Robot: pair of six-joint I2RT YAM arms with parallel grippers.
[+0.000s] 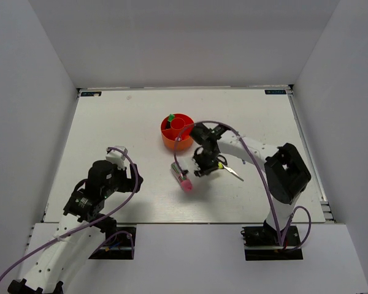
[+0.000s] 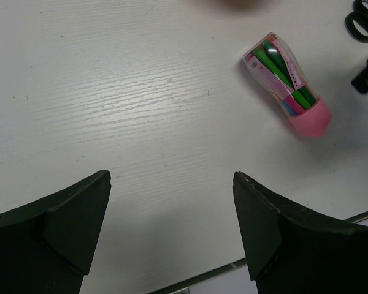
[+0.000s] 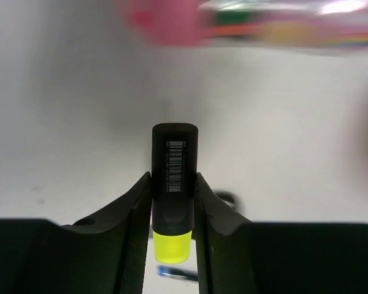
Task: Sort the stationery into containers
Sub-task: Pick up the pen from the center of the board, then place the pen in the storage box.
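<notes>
Right wrist view puts the highlighter (image 3: 175, 159) squarely in the right pincer (image 3: 173, 177). Both fingers (image 3: 135, 208) press against the sides of its black barrel, and the yellow cap shows below between them. Whether it is clear of the tabletop (image 3: 61, 122) I cannot tell.

It should be an easy piece to carry: light, stiff plastic, short enough not to swing. The barrel looks smooth and glossy, so it may slide if the squeeze is weak. A cap is also a separate part; this hold on the black body is safer, since the body could drop away from a loose cap.

From above, this pincer sits just in front of the round orange organiser (image 1: 170, 142), where a green marker (image 1: 171, 117) stands in one outer compartment. The chunky pen (image 1: 183, 177) lies to its left and the scissors (image 1: 233, 170) to its right, both near but apart from it.

The left pincer (image 2: 172, 177) hangs spread over bare tabletop, holding nothing — the chunky pen lies ahead and to its right.
</notes>
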